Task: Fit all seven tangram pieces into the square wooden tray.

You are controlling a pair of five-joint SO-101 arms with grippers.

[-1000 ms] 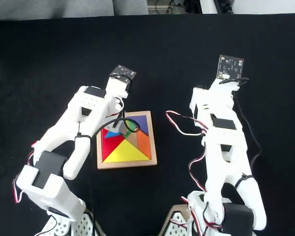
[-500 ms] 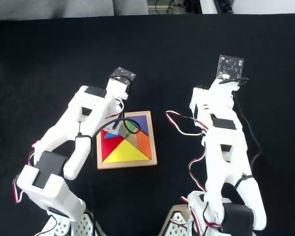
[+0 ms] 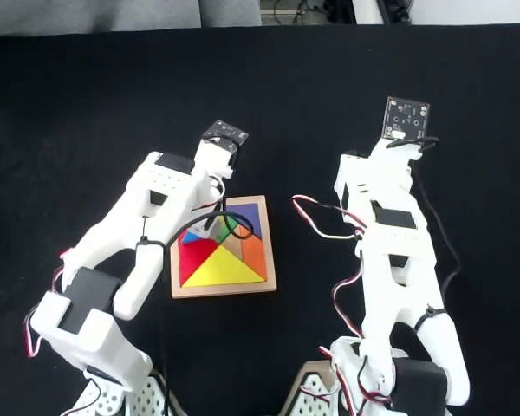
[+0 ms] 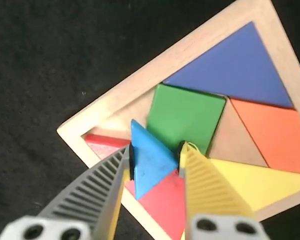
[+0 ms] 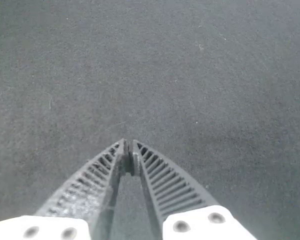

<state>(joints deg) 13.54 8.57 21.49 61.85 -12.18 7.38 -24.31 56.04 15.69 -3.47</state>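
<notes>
The left fingers (image 4: pixel 192 172) are pinching the light blue triangle (image 4: pixel 149 162), one finger on each side. The piece looks raised and a little tilted between them rather than lying flat. It hangs inside the tray (image 4: pixel 115 102), just over the red piece (image 4: pixel 160 210) that lies under and between the fingers. I'd judge it is held up on purpose while a seat is found for it, not set down. Just beyond the fingertips the green square (image 4: pixel 187 117) lies flat, and the triangle's far edge touches it or nearly does; I can't tell which. Past the square, farther from the fingers, the dark blue triangle (image 4: pixel 235 65) fills a corner. The orange piece (image 4: pixel 270 135) sits beside it, and the yellow triangle (image 4: pixel 245 182) runs alongside the yellow finger. Between the square, the orange piece and the yellow triangle there is a wood-coloured patch (image 4: pixel 235 142), triangular in outline. Whether that is bare tray floor or a plain piece I can't say. If it is bare, it looks about the right shape for the held triangle, which would need turning and laying flat to drop in. There is bare wood too on the grey finger's side, between the square and the rim. Let go here, the tilted piece could come to rest on its neighbours' edges instead of seating. The right fingers (image 5: pixel 121 159) are pressed together on nothing, over the black surface (image 5: pixel 215 75) and well apart from the tray, out of the way, I'd guess, so the left arm has room to work.
</notes>
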